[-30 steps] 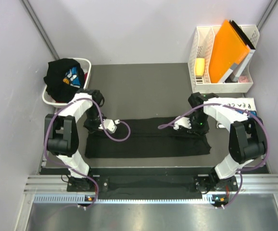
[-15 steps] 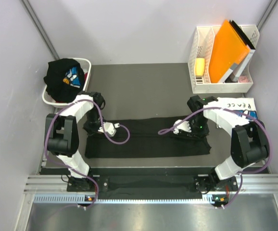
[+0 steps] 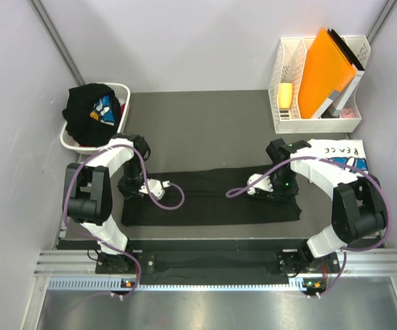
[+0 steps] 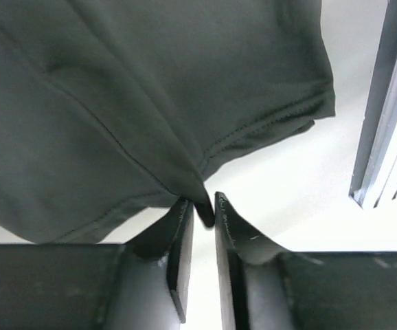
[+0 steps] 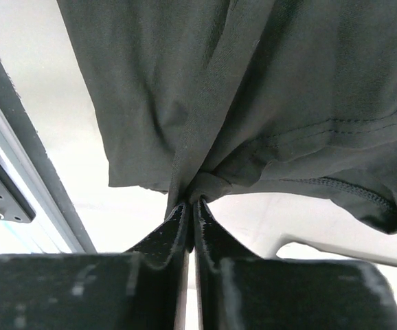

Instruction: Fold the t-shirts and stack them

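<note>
Black tee [image 3: 212, 203] flat between both hands; the overhead view hides both grips from me.
Right gripper [image 5: 190, 205] clenched on bunched hem; left gripper [image 4: 204, 206] slightly parted, fold tip between its jaws. White tee [image 3: 339, 152] just beyond right hand, half hidden.

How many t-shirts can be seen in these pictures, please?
3: a black one spread on the table, a printed black one in the white basket, a white one at the right. More may hide in the basket.
</note>
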Available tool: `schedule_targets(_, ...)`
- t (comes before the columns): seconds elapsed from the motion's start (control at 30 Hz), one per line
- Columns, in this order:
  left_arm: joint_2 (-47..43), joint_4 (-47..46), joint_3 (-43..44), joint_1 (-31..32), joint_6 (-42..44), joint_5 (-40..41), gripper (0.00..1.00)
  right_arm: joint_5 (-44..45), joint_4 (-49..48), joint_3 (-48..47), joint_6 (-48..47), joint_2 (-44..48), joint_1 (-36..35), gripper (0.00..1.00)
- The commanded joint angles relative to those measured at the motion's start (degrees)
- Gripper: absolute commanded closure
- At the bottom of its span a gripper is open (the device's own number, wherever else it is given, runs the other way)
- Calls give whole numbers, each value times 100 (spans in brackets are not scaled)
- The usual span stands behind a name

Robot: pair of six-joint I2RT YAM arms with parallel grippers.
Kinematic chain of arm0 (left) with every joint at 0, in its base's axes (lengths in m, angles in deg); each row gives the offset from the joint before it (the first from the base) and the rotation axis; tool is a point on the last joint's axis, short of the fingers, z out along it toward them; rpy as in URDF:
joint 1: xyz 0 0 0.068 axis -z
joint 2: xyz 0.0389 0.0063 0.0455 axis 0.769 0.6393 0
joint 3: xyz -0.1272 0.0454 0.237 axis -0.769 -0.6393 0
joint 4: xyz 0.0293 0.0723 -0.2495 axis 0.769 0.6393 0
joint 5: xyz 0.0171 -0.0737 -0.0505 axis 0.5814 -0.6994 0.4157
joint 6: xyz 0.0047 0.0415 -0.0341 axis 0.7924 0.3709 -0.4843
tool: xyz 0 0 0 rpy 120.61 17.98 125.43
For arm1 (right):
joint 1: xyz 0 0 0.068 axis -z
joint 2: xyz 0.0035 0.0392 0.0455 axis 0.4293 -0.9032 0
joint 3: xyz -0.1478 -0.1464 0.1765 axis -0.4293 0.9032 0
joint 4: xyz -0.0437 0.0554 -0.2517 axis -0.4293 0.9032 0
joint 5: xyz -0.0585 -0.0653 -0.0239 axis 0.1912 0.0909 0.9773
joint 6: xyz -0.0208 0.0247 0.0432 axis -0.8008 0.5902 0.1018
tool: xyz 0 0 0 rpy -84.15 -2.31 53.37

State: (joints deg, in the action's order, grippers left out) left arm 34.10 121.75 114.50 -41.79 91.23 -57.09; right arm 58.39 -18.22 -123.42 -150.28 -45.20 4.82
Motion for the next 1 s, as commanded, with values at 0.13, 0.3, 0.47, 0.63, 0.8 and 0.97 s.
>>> schedule_targets(0.13, -6, 1058, -188, 6, -50, 769, 58, 235, 83, 126, -257, 128, -190, 43)
schedule_targets(0.3, 37, 830, -171, -178, 29, 1060, 57, 270, 30, 197, -328, 260, -190, 36)
schedule_targets(0.47, 475, 601, 750, -460, -356, 877, 57, 261, -14, 170, -275, 331, -120, 37)
schedule_targets(0.63, 855, 303, 1744, -671, -989, 235, 57, -63, 240, -302, -126, 270, -6, 52)
schedule_targets(0.8, 855, -302, 1720, -671, -1209, 42, 57, -635, 443, -1033, 287, 103, 231, 40)
schedule_targets(0.97, 908, -725, 1693, -557, -1605, -363, 58, -1223, 232, -1675, 955, -468, 741, 76)
